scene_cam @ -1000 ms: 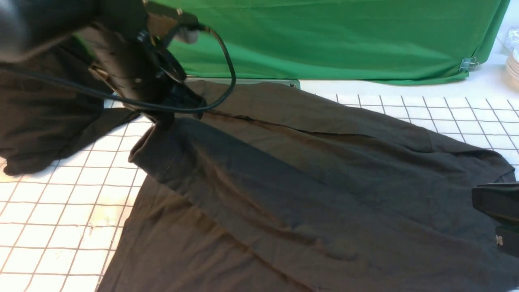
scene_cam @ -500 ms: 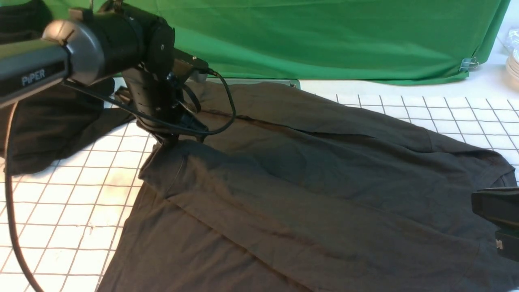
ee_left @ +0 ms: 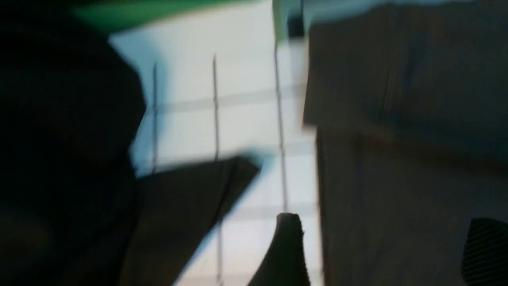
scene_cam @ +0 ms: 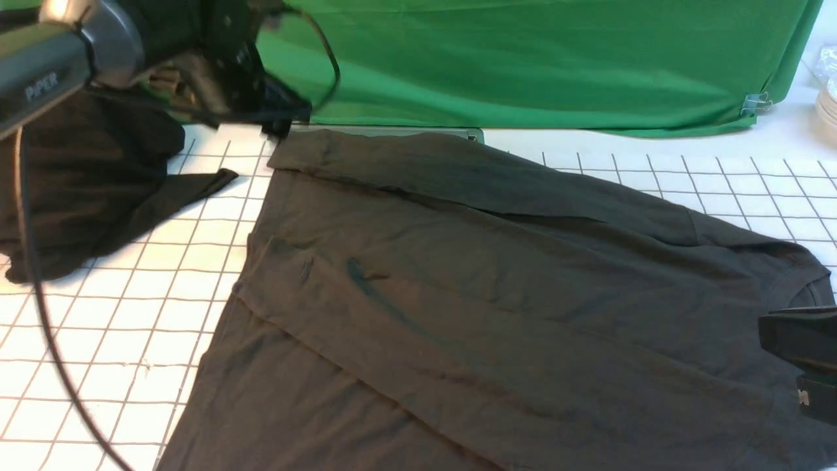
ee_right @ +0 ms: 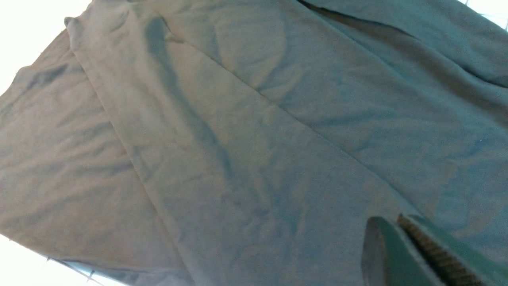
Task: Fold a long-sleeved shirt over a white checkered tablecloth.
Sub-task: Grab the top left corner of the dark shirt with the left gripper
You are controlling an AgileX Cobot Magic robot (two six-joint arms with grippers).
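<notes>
A dark shirt (scene_cam: 497,294) lies spread on a checkered tablecloth (scene_cam: 98,314), with long folds laid across its body. The left fingers (ee_left: 287,246) are wide apart and empty, hovering by the shirt's far left corner, near a black heap (scene_cam: 78,183). The right fingers (ee_right: 397,254) are pressed together over the shirt, close to its collar at the right edge.

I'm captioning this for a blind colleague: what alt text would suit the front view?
A dark long-sleeved shirt lies spread on a white checkered tablecloth, sleeves folded over its body. The robot's left hand hovers above the shirt's far left corner, beside a black heap of cloth; the right hand sits by the collar, before a green backdrop.
</notes>
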